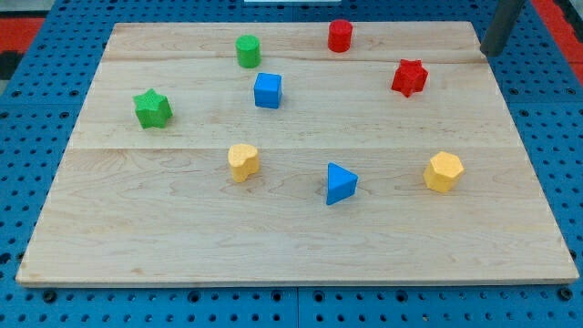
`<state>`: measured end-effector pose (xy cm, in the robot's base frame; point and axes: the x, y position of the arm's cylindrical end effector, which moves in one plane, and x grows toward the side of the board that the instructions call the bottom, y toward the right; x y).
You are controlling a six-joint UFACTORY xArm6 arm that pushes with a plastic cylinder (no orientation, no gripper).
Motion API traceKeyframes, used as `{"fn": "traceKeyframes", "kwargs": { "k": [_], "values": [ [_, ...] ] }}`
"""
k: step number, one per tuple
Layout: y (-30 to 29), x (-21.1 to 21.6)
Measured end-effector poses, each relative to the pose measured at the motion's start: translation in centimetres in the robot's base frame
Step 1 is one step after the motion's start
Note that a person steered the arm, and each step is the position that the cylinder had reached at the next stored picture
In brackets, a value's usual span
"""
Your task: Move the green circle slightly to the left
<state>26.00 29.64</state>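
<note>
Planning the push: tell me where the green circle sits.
The green circle sits near the board's top edge, left of centre, just up-left of the blue cube; my tip is far right.

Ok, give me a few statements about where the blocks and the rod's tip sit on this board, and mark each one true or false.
1. My tip is at the view's top right, far from the green circle. True.
2. The blue cube touches the green circle. False: it sits apart, below and just right of it.
3. The green star lies to the view's left of the green circle. True, and lower down.
4. The red circle is near the view's bottom edge. False: it is near the top edge.
5. Two yellow blocks lie on the board. True: one left of the blue triangle, one right of it.
</note>
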Motion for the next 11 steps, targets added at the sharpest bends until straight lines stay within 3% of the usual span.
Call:
{"fn": "traceKeyframes", "kwargs": {
  "k": [3, 6, 7, 9, 11],
  "values": [
    [-1.3, -1.1],
    [-25.6, 0.0],
    [-31.3, 1.7],
    [-37.8, 1.1],
    [-33.5, 0.4]
  ]
}}
